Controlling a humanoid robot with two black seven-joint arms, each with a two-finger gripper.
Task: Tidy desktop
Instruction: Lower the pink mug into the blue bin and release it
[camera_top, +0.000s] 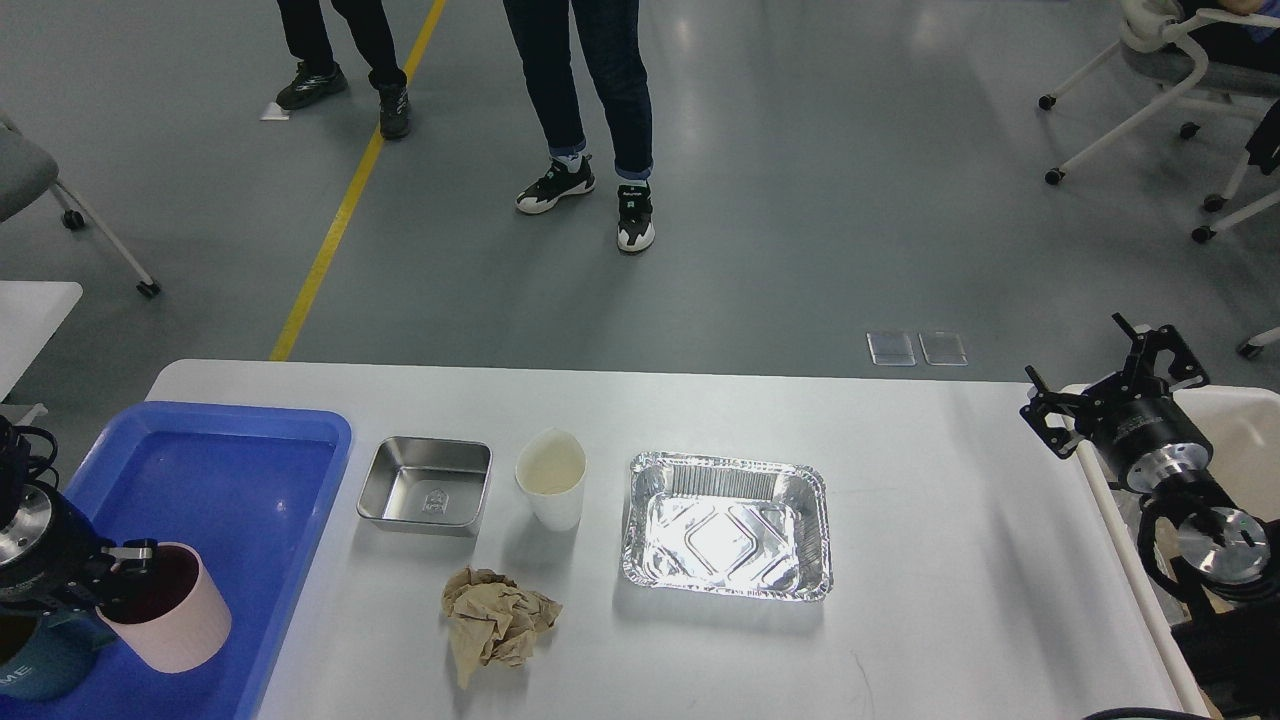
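Observation:
The white desktop (950, 520) fills the lower view. On it stand a steel tray (426, 486), a white paper cup (551, 490), a foil tray (727, 526) and a crumpled brown paper (495, 620). My left gripper (118, 572) is shut on the rim of a pink cup (170, 607) with a dark inside, held low over the blue tray (240, 470). A dark blue mug (35, 665) sits in the tray beside it. My right gripper (1115, 385) is open and empty above the desktop's right edge.
A cream-white bin (1245, 440) stands just right of the desktop, behind my right arm. People's legs (590, 110) stand on the grey floor beyond the desktop. Wheeled chairs (1160, 90) are at the far right and far left.

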